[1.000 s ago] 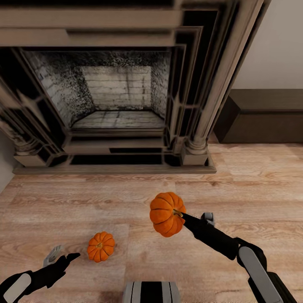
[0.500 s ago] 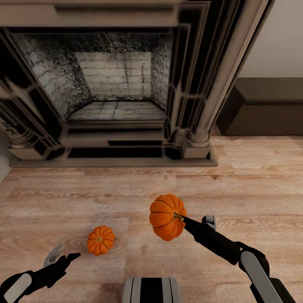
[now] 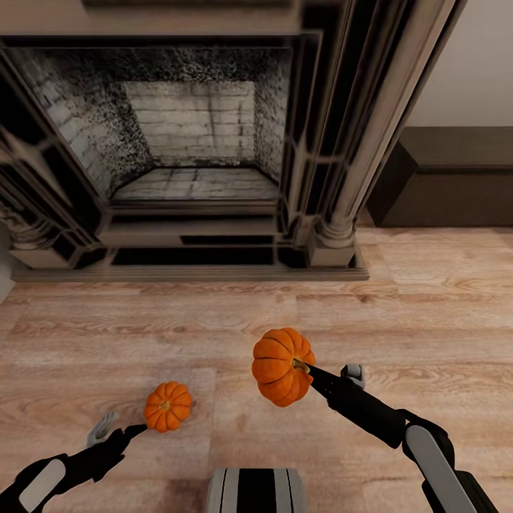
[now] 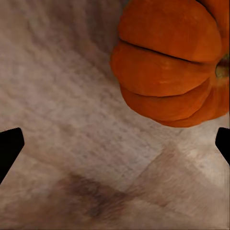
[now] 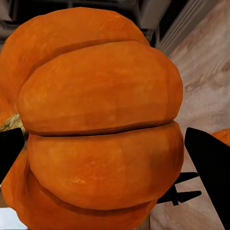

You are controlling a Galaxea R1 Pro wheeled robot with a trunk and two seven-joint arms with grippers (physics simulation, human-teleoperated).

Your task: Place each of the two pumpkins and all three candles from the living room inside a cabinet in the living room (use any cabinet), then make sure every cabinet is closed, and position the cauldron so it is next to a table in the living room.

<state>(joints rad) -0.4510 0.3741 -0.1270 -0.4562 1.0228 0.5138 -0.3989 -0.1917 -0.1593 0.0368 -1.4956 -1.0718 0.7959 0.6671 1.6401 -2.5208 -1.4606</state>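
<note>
Your right tool is clamped on a pumpkin and holds it in the air above the wooden floor, with the stem side turned toward the tool. In the right wrist view this held pumpkin sits between the two dark fingers, which press it from both sides. Your left tool is low near the floor with its fingers apart and nothing between them. One dark fingertip is just beside the second pumpkin, at its near lower side; you cannot tell from the head view if it touches. This second pumpkin rests upright on the floor, with the stem on top. In the left wrist view the same pumpkin lies ahead of the open fingers and to one side, not between them. The two pumpkins are near each other, but apart. Behind them, further across the floor, stands a big dark fireplace with a brick back wall and columns on its sides. To the right of the fireplace, against the pale wall, you see one end of the low dark-brown cabinet; its fronts look closed from here. It is well apart from both pumpkins.
</note>
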